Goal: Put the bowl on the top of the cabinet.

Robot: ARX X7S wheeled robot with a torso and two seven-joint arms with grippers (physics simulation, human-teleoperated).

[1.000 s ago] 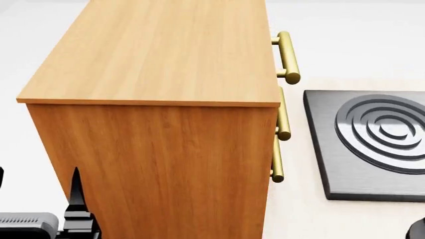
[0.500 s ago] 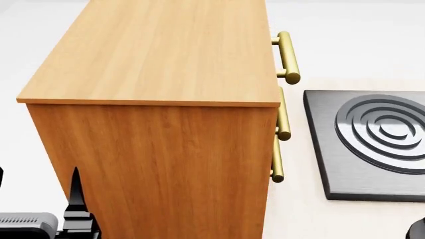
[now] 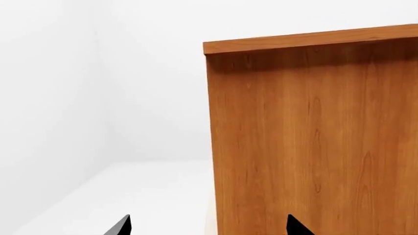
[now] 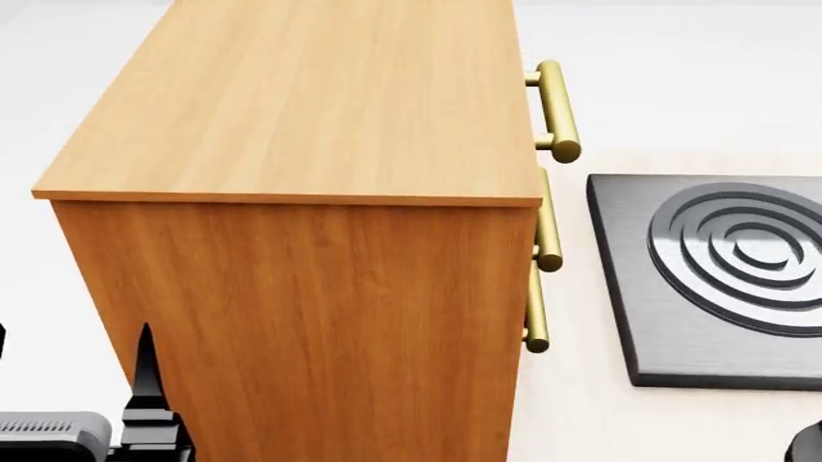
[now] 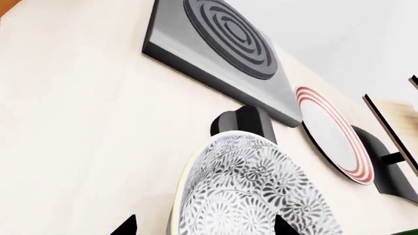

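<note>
Setting: pale cream table [image 5: 78, 127] under white walls, with a white floor showing past the cabinet in the left wrist view
Cabinet: the orange-brown wooden cabinet [image 4: 308, 289] fills most of the head view, its lighter wood top [image 4: 321, 96] bare; brass bar handles [image 4: 555, 111] stick out along its right edge; the left wrist camera faces one of its side panels [image 3: 313, 142]
Bowl: the bowl [image 5: 255, 196], white with a dense grey-black floral pattern, sits on the table directly ahead of the right wrist camera; it does not show in the head view
Right gripper: the right gripper [image 5: 202, 227] shows only as two dark fingertips [image 5: 125, 226] at the picture's lower edge, spread apart, one to either side of the bowl's left wall; whether they touch it cannot be told
Left gripper: the left gripper [image 3: 205, 227] also shows two dark tips held apart with nothing between them, near the cabinet's side; in the head view one black finger [image 4: 148, 375] rises beside the cabinet's lower left corner
Hob: a dark grey square plate with raised concentric rings [image 4: 719, 274] lies on the table just right of the cabinet
Plate: a flat white plate with red rim rings [image 5: 330, 132] lies beyond the hob
Behind the bowl: a small dark rounded block [image 5: 242, 122] stands between bowl and hob
</note>
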